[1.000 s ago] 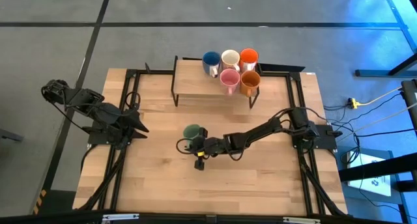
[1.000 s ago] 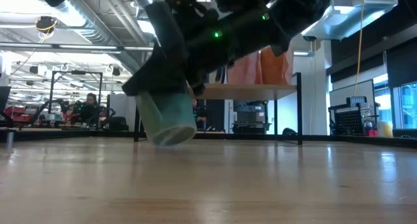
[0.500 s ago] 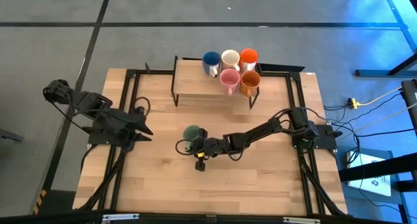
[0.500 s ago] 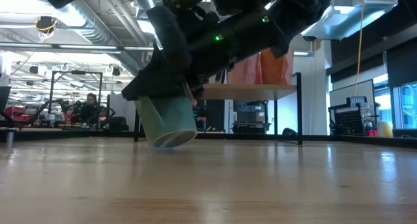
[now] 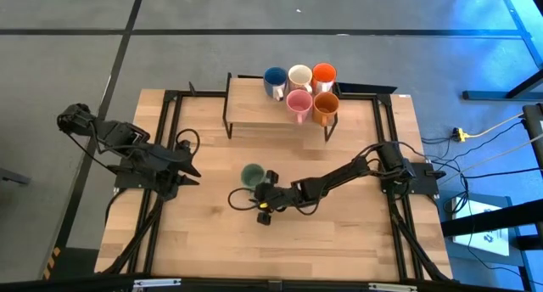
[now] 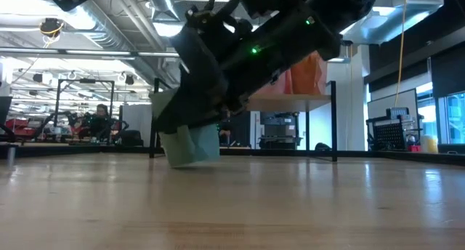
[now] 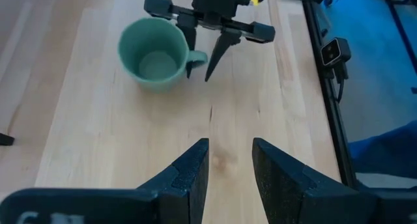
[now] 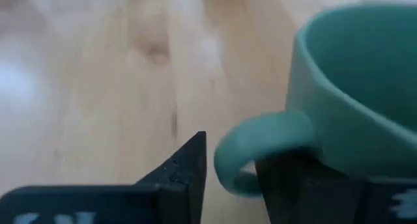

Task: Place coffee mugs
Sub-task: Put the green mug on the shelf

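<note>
Right gripper (image 7: 207, 60) at mid-table, jaws parted, straddling the handle of the green mug (image 7: 154, 53) without clamping it — mug tilted, not yet flat on the wooden table (image 5: 339, 233). Left gripper (image 5: 192, 171) high over the left side of the table, jaws parted, holding nothing. Farther back, on a raised shelf (image 5: 246, 109): blue mug (image 5: 275, 81), white mug (image 5: 299, 76), orange-red mug (image 5: 323, 75), pink mug (image 5: 298, 103), orange-brown mug (image 5: 325, 107) — clustered close together.

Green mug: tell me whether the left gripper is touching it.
Apart. The left wrist view shows a stretch of bare table between the left gripper and the green mug.
</note>
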